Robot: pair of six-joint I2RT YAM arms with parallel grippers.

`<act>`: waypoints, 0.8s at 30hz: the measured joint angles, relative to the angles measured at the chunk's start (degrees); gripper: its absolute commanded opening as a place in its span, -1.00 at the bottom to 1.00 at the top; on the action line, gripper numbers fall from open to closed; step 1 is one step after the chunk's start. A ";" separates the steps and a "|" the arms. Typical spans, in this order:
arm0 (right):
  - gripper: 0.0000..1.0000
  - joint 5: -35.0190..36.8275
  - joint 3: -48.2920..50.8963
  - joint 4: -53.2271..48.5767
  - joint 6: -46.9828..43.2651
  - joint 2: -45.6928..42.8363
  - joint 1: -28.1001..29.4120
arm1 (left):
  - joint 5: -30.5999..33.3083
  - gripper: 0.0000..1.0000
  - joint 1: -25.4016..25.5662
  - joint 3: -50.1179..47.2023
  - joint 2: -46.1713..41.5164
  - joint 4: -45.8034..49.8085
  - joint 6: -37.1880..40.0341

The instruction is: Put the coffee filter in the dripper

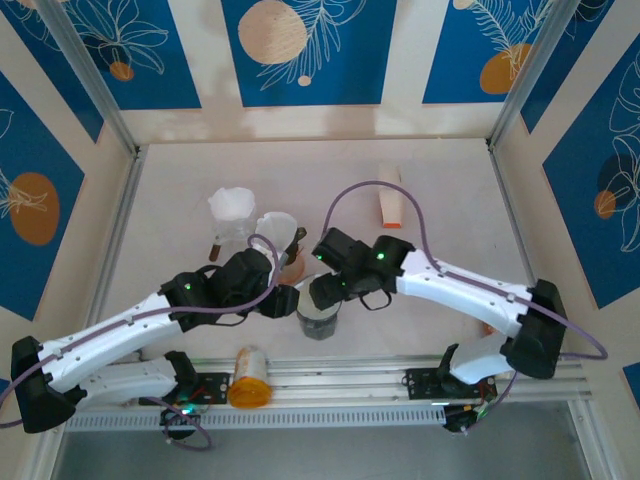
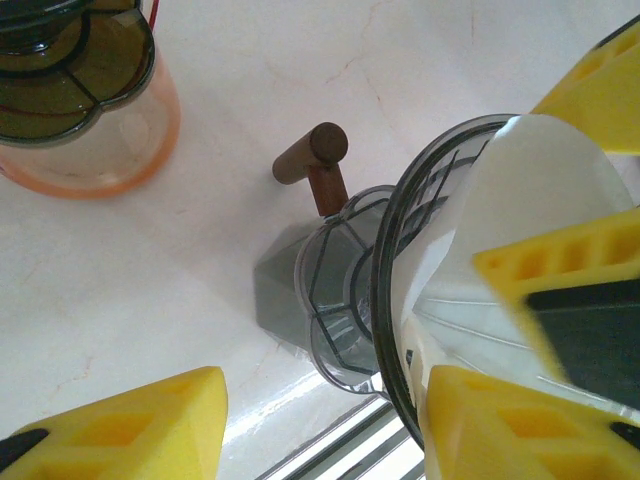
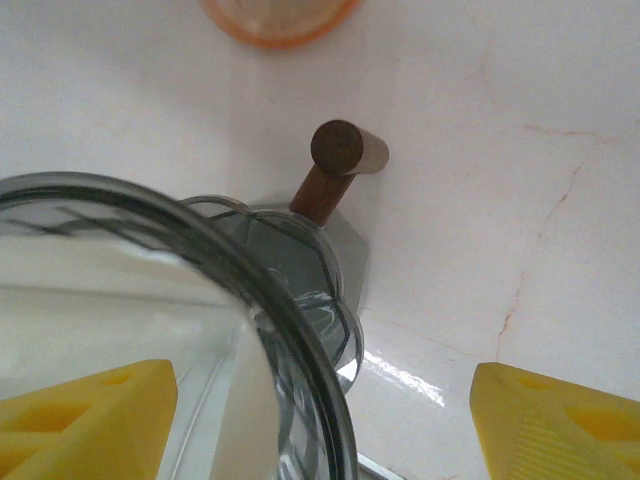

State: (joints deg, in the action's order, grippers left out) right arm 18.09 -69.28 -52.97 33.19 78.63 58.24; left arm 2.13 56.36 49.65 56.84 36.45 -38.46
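Note:
The smoky grey dripper [image 1: 318,318] stands at the near middle of the table, and both arms meet over it. Its wooden handle [image 2: 315,165] points away from the rim [image 3: 250,270]. A white paper filter [image 2: 525,190] lies inside the cone, also seen as the filter [image 3: 110,300] under the rim. My left gripper [image 2: 320,430] is open and straddles the rim, one yellow finger [image 2: 500,425] over the filter. My right gripper [image 3: 325,420] is open too, its left finger [image 3: 90,420] inside the cone. In the top view, left gripper [image 1: 285,300] and right gripper [image 1: 325,290] nearly touch.
A clear vessel with an orange base [image 1: 285,250] stands just behind the dripper, and a stack of white filters [image 1: 232,205] lies further back left. An orange bottle [image 1: 250,378] lies on the front rail. A white and orange item [image 1: 392,200] sits back right.

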 measured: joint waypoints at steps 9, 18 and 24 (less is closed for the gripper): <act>0.53 1.51 2.91 -1.57 1.09 -4.22 -2.56 | 0.00 0.05 0.00 0.00 0.02 -0.02 -0.02; 0.55 1.64 3.52 -1.46 1.88 -4.33 -2.86 | -0.02 0.05 0.00 0.00 0.46 -0.48 -0.13; 0.57 1.60 3.52 0.57 1.40 -7.28 -1.70 | 0.00 0.07 0.00 0.00 0.72 -0.46 -0.17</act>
State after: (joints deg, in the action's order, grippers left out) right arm 19.68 -65.76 -52.40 34.59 71.35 56.53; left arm 2.13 56.36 49.65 57.56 35.99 -38.63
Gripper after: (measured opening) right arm 0.779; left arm 0.534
